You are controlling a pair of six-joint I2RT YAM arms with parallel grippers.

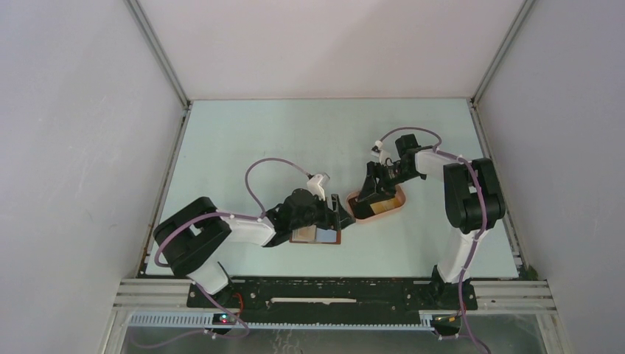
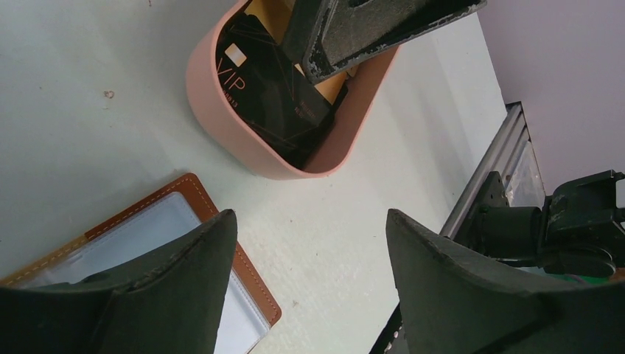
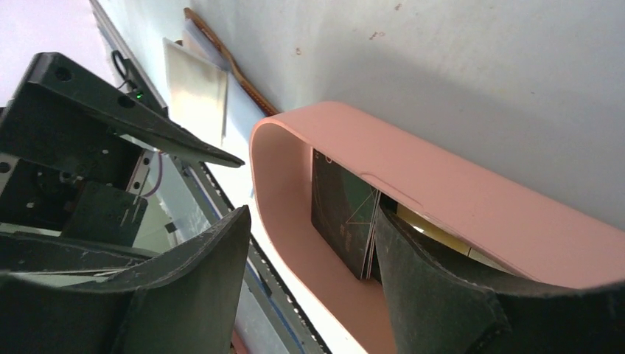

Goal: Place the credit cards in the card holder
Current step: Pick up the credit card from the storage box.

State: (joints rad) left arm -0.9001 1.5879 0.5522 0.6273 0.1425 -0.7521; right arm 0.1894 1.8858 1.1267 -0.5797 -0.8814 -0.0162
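No card is loaded: the credit cards [image 2: 269, 92] lie in the pink tray [image 2: 221, 125] and the card holder [image 2: 147, 225] lies open. My left gripper [image 2: 309, 221] and right gripper [image 3: 313, 217] both stand spread, gripping nothing.

Robotics lab cell: bare white panels [image 1: 74, 147] and aluminium framing [image 1: 158, 53], well apart from the right end effector [image 1: 366, 198] on each side, enclose a pale worktop [image 1: 295, 133].
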